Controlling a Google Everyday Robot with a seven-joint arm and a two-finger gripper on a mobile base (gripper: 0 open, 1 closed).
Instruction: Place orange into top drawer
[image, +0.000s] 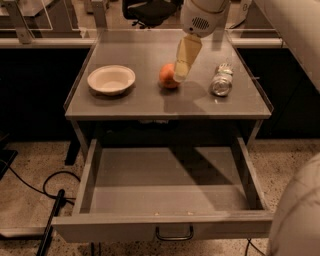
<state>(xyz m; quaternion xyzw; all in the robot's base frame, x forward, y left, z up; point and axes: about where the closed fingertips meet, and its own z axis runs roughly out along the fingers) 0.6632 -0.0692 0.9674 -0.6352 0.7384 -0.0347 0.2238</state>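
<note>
The orange (167, 76) sits on the grey table top (150, 100), between a white bowl and a silver can. My gripper (181, 73) hangs down from above on the orange's right side, its pale fingers (184, 59) overlapping the fruit's right edge. The top drawer (165, 187) below the table top is pulled fully open and is empty; its front panel carries a small dark handle (174, 234).
A white bowl (111, 80) stands left of the orange. A crushed silver can (221, 80) lies to the right. The robot's white arm (295, 30) runs along the right edge. Dark cables (35, 187) lie on the floor at left.
</note>
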